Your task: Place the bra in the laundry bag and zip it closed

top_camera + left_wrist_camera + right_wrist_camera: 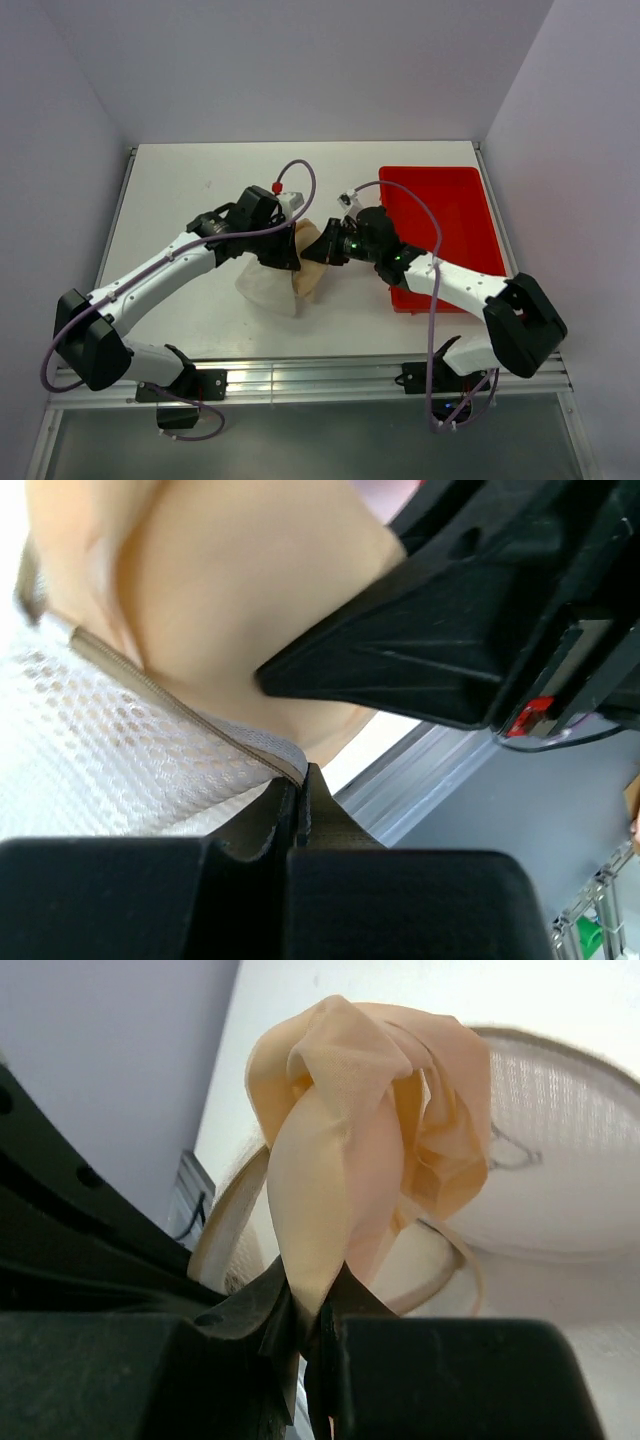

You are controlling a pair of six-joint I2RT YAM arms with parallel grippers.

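Observation:
The off-white mesh laundry bag lies at the table's middle, its opening facing right. My left gripper is shut on the bag's zip edge and holds the opening up. My right gripper is shut on the beige bra, bunched in a folded lump at the bag's mouth. The bag's round face with the dark bra outline shows behind the bra in the right wrist view. In the left wrist view the bra sits just above the bag's mesh, with the right gripper's black body beside it.
A red rectangular tray stands at the right of the table, under my right arm. White walls close in the back and both sides. An aluminium rail runs along the near edge.

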